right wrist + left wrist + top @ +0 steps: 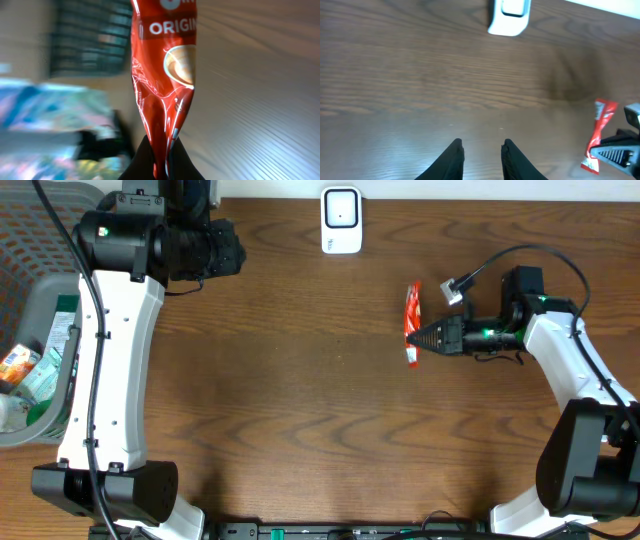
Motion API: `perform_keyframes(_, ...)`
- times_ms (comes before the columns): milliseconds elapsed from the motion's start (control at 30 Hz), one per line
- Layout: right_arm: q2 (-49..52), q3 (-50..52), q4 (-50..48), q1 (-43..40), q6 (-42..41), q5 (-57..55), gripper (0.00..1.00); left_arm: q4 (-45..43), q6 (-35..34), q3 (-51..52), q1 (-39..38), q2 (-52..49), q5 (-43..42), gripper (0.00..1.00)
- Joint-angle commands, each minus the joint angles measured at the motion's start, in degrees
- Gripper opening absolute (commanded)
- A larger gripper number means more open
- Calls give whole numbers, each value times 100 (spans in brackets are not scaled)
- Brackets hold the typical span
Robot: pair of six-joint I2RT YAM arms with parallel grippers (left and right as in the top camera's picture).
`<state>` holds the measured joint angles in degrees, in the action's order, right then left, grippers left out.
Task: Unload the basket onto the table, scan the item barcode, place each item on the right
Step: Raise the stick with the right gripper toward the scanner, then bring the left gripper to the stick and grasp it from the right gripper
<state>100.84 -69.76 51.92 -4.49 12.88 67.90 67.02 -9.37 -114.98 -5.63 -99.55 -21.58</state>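
We see our right gripper (419, 337) pinched tight on an edge of the red sachet (411, 310), right of centre in the overhead view, our left gripper (482, 152) slightly parted, holding nothing, above the wooden table (300, 390), white scanner (341, 220) at top centre

so the packet (162, 85) is shiny red with white lettering, scanner (341, 220) at 12 o'clock is white, table (300, 410) dark brown woodgrain

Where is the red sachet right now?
In the overhead view the red sachet is right of centre, pinched between the right arm's fingers, below and right of the white scanner.
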Motion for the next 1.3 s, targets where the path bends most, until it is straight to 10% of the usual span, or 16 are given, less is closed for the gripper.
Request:
perform_keyframes(0, -87, -66, 37, 11, 957, 2081, 1, -68, 372, 13, 17, -31, -728, 34)
perform_keyframes(367, -94, -254, -24, 293, 643, 2155, 1, -809, 876, 13, 2, -341, -3751, 47)
perform_keyframes(733, -98, -699, -245, 920, 195, 2153, 1, -1027, 927, 13, -236, -765, -4122, 49)
perform_keyframes(1267, -98, -699, -4013, 1276, -3285, 2151, 1, -1515, 1113, 13, -955, -763, -4402, 49)
